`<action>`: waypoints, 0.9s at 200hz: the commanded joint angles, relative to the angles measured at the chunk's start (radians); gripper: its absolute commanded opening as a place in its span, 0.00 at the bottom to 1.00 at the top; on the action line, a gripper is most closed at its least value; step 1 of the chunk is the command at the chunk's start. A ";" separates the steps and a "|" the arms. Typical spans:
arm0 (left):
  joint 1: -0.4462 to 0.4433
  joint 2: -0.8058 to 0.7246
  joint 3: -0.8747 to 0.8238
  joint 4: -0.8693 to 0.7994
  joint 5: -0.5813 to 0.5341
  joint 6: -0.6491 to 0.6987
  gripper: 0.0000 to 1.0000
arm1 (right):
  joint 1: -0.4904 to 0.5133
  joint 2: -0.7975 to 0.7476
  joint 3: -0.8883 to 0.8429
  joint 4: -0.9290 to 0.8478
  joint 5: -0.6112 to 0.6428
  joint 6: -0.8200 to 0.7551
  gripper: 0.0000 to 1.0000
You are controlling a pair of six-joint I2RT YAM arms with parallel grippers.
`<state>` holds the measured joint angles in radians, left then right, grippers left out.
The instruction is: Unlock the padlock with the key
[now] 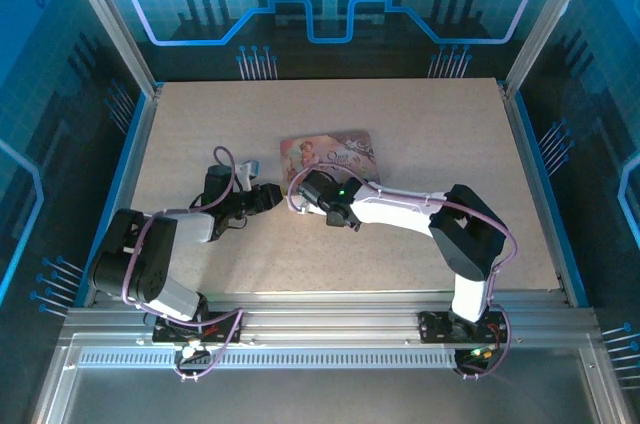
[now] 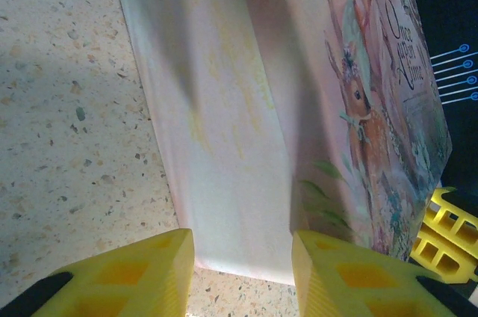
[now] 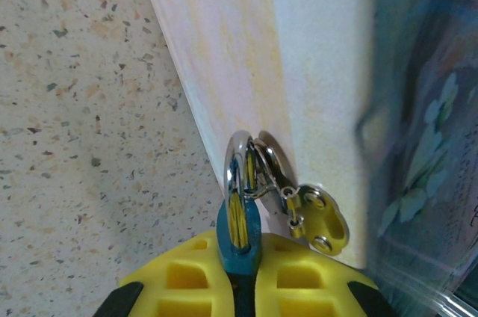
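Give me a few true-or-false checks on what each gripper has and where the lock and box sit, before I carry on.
1. The right gripper is shut on the blue body of the padlock. True.
2. The left gripper has clamped the pink box. False: its fingers stand apart with nothing between them, and the box's pale side lies just ahead of them.
3. The padlock's shackle points away from the right gripper, at the box's pale side. True.
4. The pink box lies at the near edge of the table, beside the arm bases. False: it lies about mid-table, just beyond both grippers.
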<state>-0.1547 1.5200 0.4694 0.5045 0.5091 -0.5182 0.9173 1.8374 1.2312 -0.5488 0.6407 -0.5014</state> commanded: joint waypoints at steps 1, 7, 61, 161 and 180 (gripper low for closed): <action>-0.008 0.022 0.005 0.018 0.015 -0.004 0.40 | 0.021 0.018 -0.013 0.052 0.001 0.002 0.00; -0.009 0.026 0.005 0.024 0.019 -0.007 0.40 | 0.025 0.019 -0.017 0.047 -0.012 0.001 0.00; -0.009 0.058 0.012 0.062 0.032 -0.025 0.39 | 0.037 -0.030 -0.056 0.001 -0.215 -0.012 0.00; -0.016 0.051 0.007 0.059 0.033 -0.028 0.39 | -0.005 0.018 0.041 -0.096 -0.322 0.085 0.00; -0.006 0.037 -0.011 0.069 0.041 -0.045 0.42 | -0.022 0.012 0.042 -0.103 -0.354 0.105 0.00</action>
<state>-0.1543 1.5738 0.4694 0.5724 0.5148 -0.5491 0.9085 1.8408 1.2510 -0.6514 0.4160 -0.4259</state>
